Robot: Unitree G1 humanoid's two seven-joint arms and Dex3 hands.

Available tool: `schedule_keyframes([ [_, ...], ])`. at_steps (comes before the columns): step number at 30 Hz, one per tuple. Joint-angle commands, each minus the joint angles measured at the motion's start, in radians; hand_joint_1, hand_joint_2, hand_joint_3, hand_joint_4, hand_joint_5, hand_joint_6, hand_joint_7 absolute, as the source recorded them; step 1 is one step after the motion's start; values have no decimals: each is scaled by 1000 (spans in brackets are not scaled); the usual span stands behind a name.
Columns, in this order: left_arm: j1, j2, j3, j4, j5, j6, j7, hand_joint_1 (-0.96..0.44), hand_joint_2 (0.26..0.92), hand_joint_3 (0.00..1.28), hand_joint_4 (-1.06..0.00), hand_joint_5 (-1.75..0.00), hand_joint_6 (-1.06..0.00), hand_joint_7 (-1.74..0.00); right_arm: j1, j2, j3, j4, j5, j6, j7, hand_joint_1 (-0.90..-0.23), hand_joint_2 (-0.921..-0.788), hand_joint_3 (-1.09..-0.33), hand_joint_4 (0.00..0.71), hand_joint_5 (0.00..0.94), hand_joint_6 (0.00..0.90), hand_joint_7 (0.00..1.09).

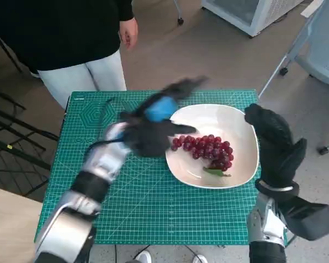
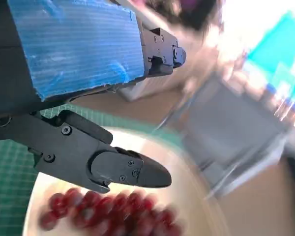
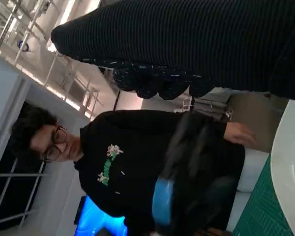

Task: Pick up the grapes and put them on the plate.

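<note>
- The bunch of dark red grapes already lies inside the shallow white oval plate, toward its near half, with a small green leaf at the bunch's near end
- The bunch's long axis runs across the plate from the left rim down toward the right and nearer side
- The black left hand with blue tape on its back hangs blurred over the plate's left rim, just beside the left end of the bunch; the grapes lie to its right and slightly nearer the robot. In the left wrist view its black fingers stand above the grapes with nothing between them, so it reads as spread and empty
- The right hand in the black knitted glove stands at the plate's right edge, apart from the grapes; whether its fingers are spread or curled cannot be told
- The left hand looks the nearer to the bunch
- Count: one bunch, one plate, one green gridded cutting mat, one person in a black top behind the table
- Judgement: the placing looks done; what remains is drawing the left hand clear without dragging the bunch
</note>
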Motion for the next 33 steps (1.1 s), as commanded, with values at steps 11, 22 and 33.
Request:
schedule_keyframes([
  [11, 244, -26, 285, -92, -445, -169, -213, -516, 921, 351, -126, -16, -155, -17, 1, 9, 15, -1, 3, 16, 5, -699, -921, -664, 460, 1, 199, 189],
  [22, 395, -46, 317, -267, -512, -172, -241, -514, 921, 342, -158, -16, -176, -20, -14, 10, 18, 22, -1, 16, 13, -681, -921, -667, 459, 0, 203, 179],
  [33, 461, -59, 321, -354, -559, -158, -277, -468, 921, 303, -202, -19, -204, -25, -25, 16, 26, 28, 1, 27, 20, -664, -921, -674, 457, 0, 205, 171],
])
